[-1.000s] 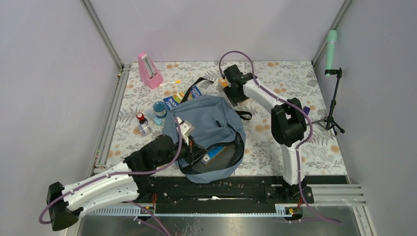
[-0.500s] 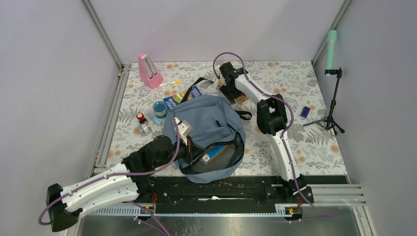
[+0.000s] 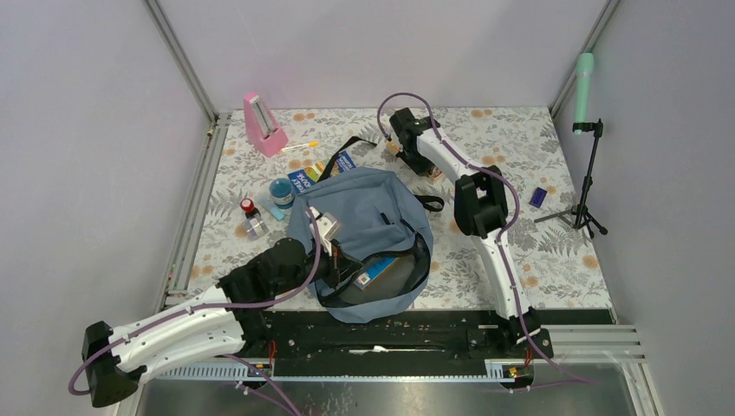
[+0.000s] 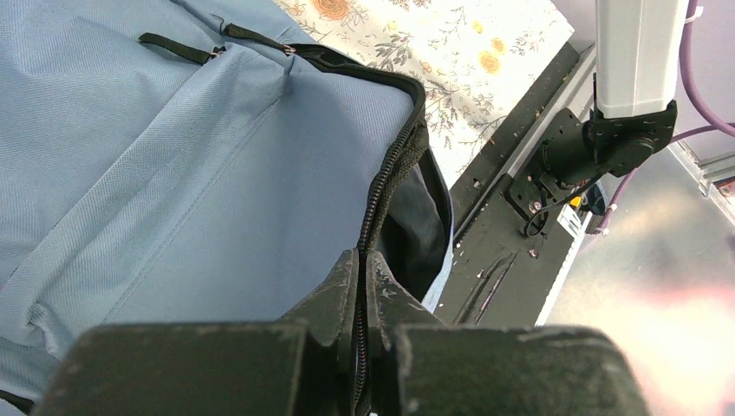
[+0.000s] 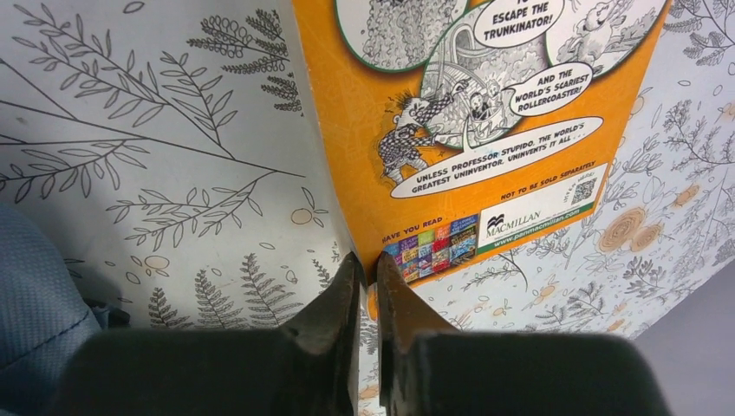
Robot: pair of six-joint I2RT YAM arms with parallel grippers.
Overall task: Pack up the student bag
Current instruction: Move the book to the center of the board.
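A: 2 arms, 2 different jobs. Nearest, at lower centre of the overhead frame, the left end effector (image 3: 340,263) is pinched fully closed on the zipper edge (image 4: 390,173) of the student bag (image 3: 373,212). Why there?

B: My guess is that it lifts the lip so the mouth gapes and things can drop in. The bag lies flat in the middle of the table (image 3: 537,251), with its opening at the lower right. 1 blue box (image 3: 379,269) already shows inside.

A: And farther back?

B: Past the bag's upper edge, the right end effector (image 5: 368,273) is down at the table. Its fingers are drawn almost together on the lower corner of an orange book (image 5: 451,113). A corner pinch is probably the only purchase a flat book offers.

A: Could you tell that from overhead?

B: No. There the wrist hides nearly all of the book. Only the right wrist camera shows the cartoon cover and the corner between the fingers. Likewise, only the left wrist view shows the zipper teeth running into the closed fingers, with the dark lining (image 4: 420,230) behind. The overhead and the right wrist view both show how bag and book lie: near each other, and apart as far as I can tell.
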